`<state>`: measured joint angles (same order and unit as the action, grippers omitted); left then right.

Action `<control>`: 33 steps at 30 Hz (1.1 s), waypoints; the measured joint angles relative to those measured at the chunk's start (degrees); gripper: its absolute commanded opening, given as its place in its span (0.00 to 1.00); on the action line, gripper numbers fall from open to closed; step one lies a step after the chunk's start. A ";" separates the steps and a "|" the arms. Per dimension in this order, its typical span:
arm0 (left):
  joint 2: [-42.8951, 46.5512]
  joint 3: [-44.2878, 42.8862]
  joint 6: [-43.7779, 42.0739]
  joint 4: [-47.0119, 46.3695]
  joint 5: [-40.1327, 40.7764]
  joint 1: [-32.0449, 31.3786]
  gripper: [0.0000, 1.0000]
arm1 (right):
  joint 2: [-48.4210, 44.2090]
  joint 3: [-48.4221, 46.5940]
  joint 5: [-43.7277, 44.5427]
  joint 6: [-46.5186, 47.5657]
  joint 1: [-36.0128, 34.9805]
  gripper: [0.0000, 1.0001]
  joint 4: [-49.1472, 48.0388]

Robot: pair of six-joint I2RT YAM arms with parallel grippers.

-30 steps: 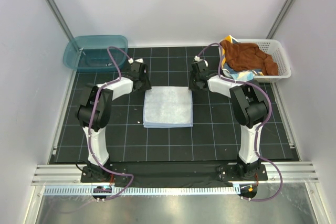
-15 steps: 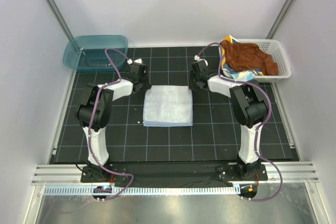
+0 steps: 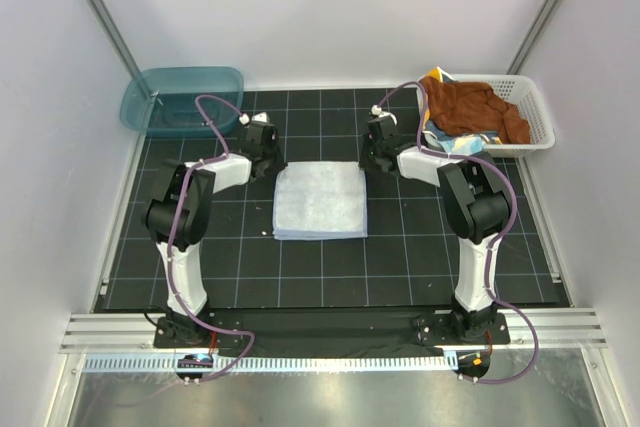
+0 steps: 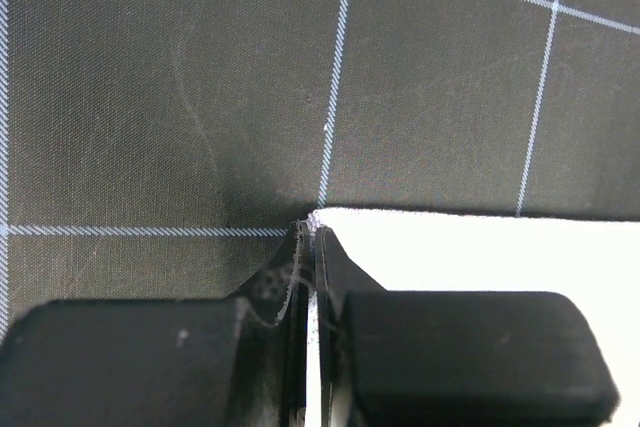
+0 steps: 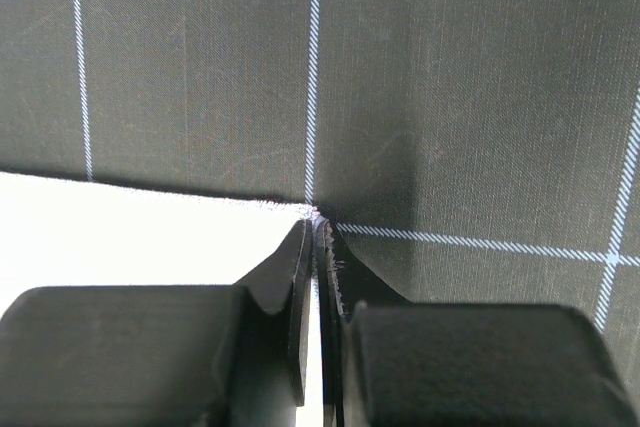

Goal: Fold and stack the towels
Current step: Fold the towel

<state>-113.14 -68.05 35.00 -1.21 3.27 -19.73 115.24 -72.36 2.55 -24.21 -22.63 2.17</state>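
So, the pale blue towel [image 3: 320,203] is lying folded into a neat square, flat in the middle of the black grid mat [image 3: 400,257], w/ both arms reaching to its far edge.

Left gripper [image 3: 270,159] is at the towel's 11 o'clock corner. In the left wrist cam its fingers [image 4: 270,297] are pressed together and the very tip of that corner sits right at the fingertips. A thin white strip of cloth runs down btwn them, so it's clamped on the corner. The rest of the towel spreads off toward 3 o'clock in that view, flat on the mat.

Right gripper [image 3: 368,159] is the mirror image at the towel's 1 o'clock corner. Right wrist cam shows the same deal: fingers [image 5: 280,287] pinched together, corner tip right at the tips, white sliver of cloth btwn them, and the towel body runs off toward 9 o'clock.

Other stuff: the white basket [image 3: 535,107] sits at about 2 o'clock off the mat. It has a brown towel [image 3: 470,107] heaped on top and a navy and yellow towel [image 3: 434,80] poking out at its left end, well apart from both grippers. The teal tub [image 3: 185,72] is at about 10 o'clock.
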 measured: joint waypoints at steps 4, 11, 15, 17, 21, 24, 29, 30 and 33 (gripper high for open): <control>0.00 0.07 0.33 -0.31 -0.15 0.09 0.00 | -0.02 0.48 -0.02 0.00 0.00 0.04 -1.44; 0.31 0.44 0.55 -0.72 -0.35 0.28 0.00 | -0.33 1.31 -0.20 -0.02 0.00 0.04 -2.86; 1.18 1.11 0.52 -0.98 -0.48 0.33 0.00 | -1.03 2.05 -0.37 -0.02 0.00 0.03 -3.50; 1.97 1.62 0.50 -1.44 -0.59 0.35 0.00 | -1.77 2.45 -0.39 -0.04 0.00 0.03 -3.61; 4.04 3.06 0.46 -2.40 -0.98 0.35 0.00 | -3.58 2.99 -0.68 -0.09 0.00 0.03 -3.98; 5.44 4.22 0.44 -3.02 -1.27 0.35 0.00 | -5.05 3.85 -1.11 -0.13 0.00 0.03 -4.83; 7.78 6.99 0.42 -4.50 -1.81 0.35 0.00 | -7.87 6.56 -1.68 -0.35 0.00 0.02 -6.19; 8.24 7.80 0.44 -4.98 -1.90 0.35 0.00 | -8.39 7.26 -1.70 -0.37 0.00 0.02 -6.58; 9.38 10.08 0.44 -5.92 -2.38 0.35 0.00 | -9.57 9.09 -1.90 -0.59 -0.02 0.02 -7.17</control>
<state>-103.77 -57.98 35.44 -7.14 0.89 -19.38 105.67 -63.26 0.64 -24.80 -22.65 -4.99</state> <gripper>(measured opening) 0.042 0.104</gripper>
